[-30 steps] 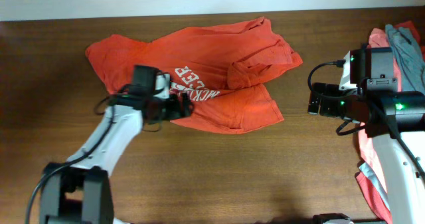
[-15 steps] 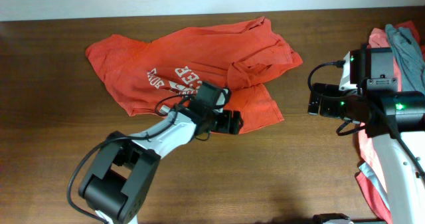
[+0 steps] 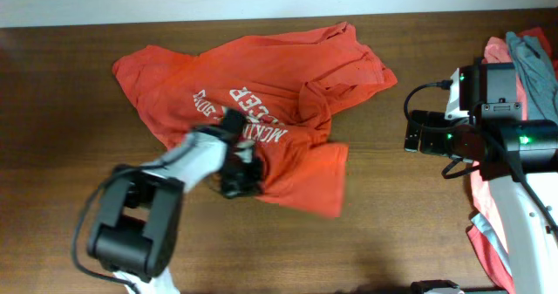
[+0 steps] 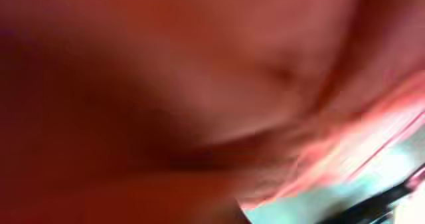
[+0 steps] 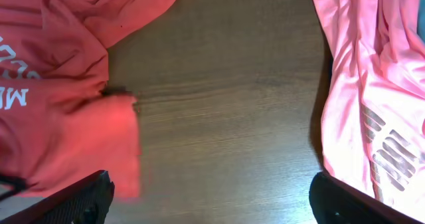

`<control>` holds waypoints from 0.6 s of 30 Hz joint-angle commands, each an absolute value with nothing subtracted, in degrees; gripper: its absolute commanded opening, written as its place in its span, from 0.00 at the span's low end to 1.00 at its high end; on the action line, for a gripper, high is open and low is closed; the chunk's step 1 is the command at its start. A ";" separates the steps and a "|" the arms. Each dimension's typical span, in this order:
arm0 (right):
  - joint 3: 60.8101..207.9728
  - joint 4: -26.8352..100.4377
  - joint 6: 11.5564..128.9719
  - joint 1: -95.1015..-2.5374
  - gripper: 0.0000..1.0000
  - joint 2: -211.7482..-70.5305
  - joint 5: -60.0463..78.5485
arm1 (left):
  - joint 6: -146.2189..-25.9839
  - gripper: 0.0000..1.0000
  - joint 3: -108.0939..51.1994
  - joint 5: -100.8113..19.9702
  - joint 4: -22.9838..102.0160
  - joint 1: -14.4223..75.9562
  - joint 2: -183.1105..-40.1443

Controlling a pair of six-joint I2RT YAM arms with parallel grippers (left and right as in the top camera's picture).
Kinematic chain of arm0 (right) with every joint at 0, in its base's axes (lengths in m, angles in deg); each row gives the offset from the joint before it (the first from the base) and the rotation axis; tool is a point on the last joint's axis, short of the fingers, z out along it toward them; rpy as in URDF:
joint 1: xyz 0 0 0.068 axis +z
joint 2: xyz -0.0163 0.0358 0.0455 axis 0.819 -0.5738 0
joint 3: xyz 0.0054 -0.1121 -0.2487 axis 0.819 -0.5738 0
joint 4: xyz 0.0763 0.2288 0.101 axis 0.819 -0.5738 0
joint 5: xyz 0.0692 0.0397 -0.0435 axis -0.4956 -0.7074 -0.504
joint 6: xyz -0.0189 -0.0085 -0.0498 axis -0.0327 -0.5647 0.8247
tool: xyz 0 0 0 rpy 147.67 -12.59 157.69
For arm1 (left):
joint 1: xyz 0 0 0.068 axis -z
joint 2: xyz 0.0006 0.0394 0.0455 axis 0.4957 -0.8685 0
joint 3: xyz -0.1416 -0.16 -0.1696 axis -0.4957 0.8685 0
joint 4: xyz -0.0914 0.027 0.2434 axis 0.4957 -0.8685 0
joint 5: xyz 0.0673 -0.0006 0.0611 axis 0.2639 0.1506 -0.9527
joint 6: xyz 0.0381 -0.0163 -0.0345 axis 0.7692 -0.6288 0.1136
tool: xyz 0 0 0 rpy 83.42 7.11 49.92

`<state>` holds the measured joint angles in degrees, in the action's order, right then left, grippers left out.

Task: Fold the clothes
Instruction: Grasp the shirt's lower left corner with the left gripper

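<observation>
Left claw (image 3: 239, 177) is down on the near hem of the orange T-shirt (image 3: 279, 63), just below the white lettering. Its own camera gives me only blurred red cloth, so I cannot tell whether it has pinched anything. The shirt lies crumpled across the far half of the table (image 3: 392, 242), long axis left to right, so this arm is the nearer one. Right claw (image 5: 207, 184) hangs spread wide over bare wood beside the shirt's right edge, holding nothing.

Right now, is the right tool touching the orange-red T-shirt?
Apart. The overhead view shows bare table between the right tool and the T-shirt.
</observation>
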<state>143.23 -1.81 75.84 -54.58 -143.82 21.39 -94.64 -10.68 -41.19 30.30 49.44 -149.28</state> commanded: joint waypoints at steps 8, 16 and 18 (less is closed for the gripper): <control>144.19 -2.64 77.78 -55.06 0.99 -143.82 22.53 | -85.48 0.00 -11.05 -42.28 29.95 18.54 -150.87; 144.19 -2.68 77.96 -55.06 0.99 -144.95 22.51 | -79.49 0.28 -11.40 -34.48 20.45 19.22 -150.87; 144.19 -2.68 77.96 -55.06 0.99 -145.46 22.51 | -79.51 0.33 -11.40 -40.05 18.74 21.03 -150.87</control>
